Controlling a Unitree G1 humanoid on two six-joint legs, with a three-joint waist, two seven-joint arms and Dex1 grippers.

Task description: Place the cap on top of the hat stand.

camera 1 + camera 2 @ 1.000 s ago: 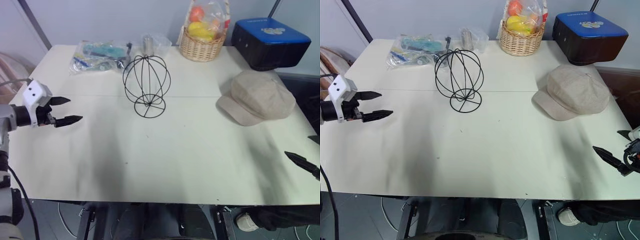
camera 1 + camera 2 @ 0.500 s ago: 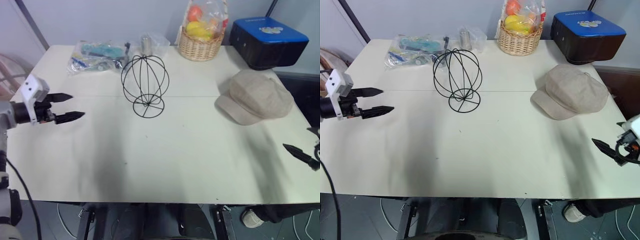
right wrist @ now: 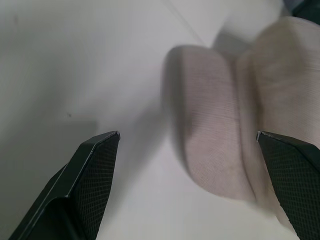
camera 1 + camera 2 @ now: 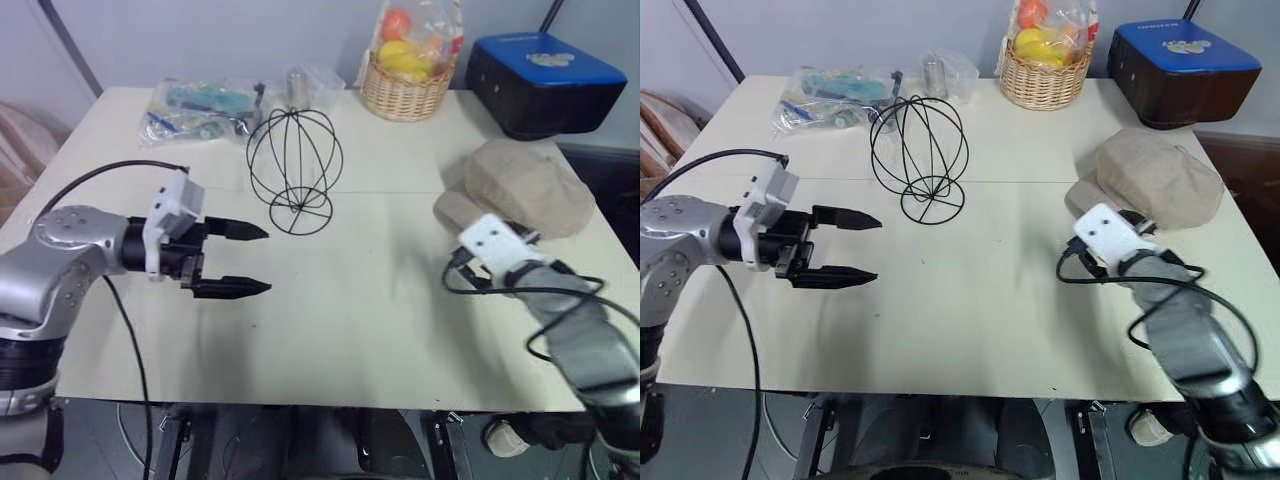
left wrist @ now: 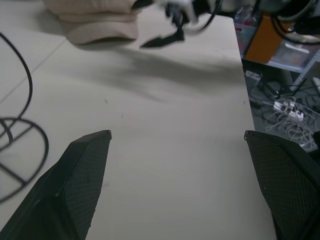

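Both pincers are standing released: right gripper (image 3: 187, 145) is facing the cap (image 4: 528, 186) brim, apparently not touching; left gripper (image 4: 243, 260) is hovering near the hat stand (image 4: 294, 170).

Both arms are silver-grey with black cables looping along them. Each wrist carries a white block, and the left gripper (image 4: 238, 259) has pointed black fingers (image 5: 82, 172) with checkered pads.

Robot lab or workshop; white worktable (image 4: 970, 330); floor cables, power strip (image 5: 287, 106); metal shelving (image 5: 300, 50).
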